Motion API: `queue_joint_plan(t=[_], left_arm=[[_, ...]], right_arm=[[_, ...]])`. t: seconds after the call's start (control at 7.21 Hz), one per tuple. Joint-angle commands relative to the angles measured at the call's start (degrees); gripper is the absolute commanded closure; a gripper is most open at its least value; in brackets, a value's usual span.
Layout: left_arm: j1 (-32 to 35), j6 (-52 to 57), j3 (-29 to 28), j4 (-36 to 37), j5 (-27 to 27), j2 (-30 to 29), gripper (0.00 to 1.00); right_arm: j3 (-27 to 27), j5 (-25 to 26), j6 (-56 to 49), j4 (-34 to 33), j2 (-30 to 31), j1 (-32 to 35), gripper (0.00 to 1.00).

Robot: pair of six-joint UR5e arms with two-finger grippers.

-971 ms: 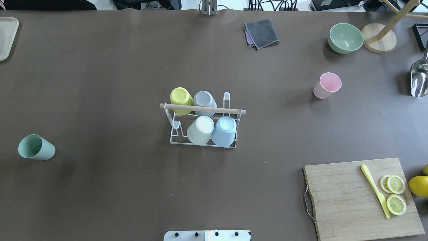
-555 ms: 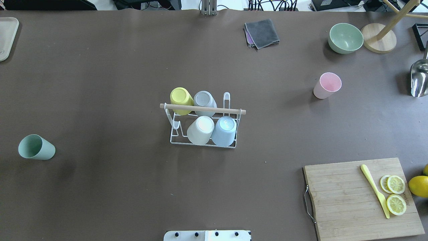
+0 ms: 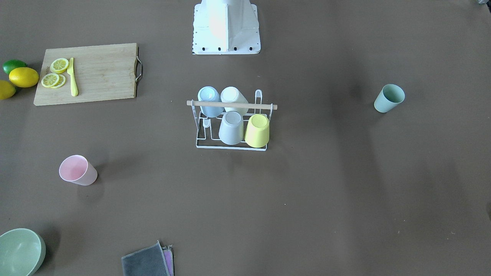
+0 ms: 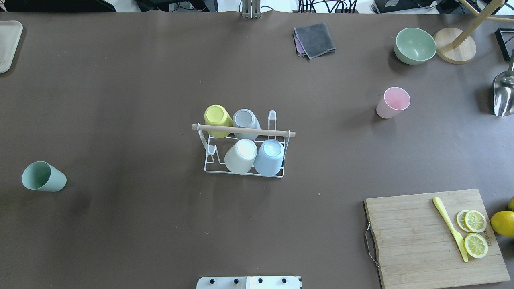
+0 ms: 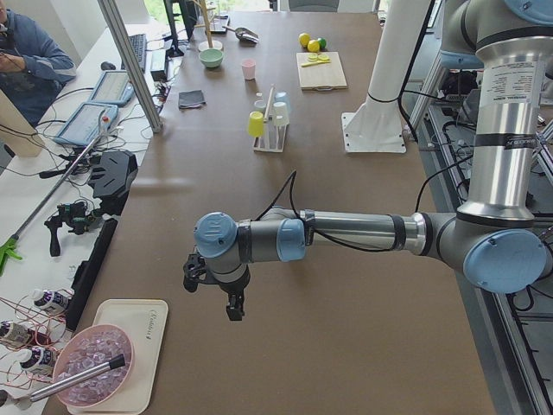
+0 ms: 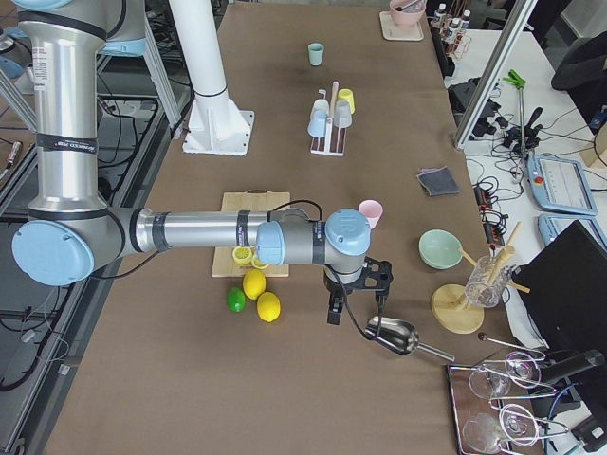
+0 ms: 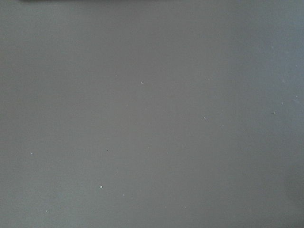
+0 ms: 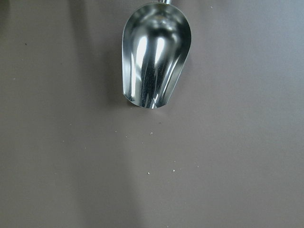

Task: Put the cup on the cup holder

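Start on the near right. You have one cutting board (image 4: 421,233) with one yellow knife (image 4: 449,228) and three lemon slices (image 4: 476,233), and whole fruit sits just beside its right edge. The right gripper (image 6: 356,301) hangs over the single metal scoop (image 8: 154,61) at the right end of the table. The left gripper (image 5: 216,294) hangs over bare table at the left end. Only the side views show them, so you cannot tell whether either pair of jaws is apart or together. Neither carries a cup.

Next out, the green cup (image 4: 42,176) stands alone on the left. At the middle of the table the cup holder (image 4: 245,130) has four cups upside down on its prongs: white (image 4: 241,154) and blue (image 4: 270,156) in the near row, yellow (image 4: 217,117) and grey (image 4: 245,120) in the far row. Two prongs are bare.

Farther right, the pink cup (image 4: 393,102) stands mouth up, well apart from the holder. At the far edge you have one green bowl (image 4: 415,45) and a folded cloth (image 4: 315,39).

I judge four of the six cups done. Two are left, and no reach has begun.
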State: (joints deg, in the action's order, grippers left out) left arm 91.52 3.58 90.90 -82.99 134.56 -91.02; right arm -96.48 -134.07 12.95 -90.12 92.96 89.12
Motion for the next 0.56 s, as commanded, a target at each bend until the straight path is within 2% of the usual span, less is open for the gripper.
queue_joint_plan(t=[0.0,0.42], left_arm=[[-0.3,0.0,-0.2,0.1,0.0,-0.5,0.02],[-2.0,-0.1,0.1,1.0,-0.1,-0.9,0.02]], right_arm=[[-1.1,0.1,0.1,-0.1,0.0,-0.3,0.0],[-3.2,0.2,0.1,-0.1,0.0,-0.3,0.0]])
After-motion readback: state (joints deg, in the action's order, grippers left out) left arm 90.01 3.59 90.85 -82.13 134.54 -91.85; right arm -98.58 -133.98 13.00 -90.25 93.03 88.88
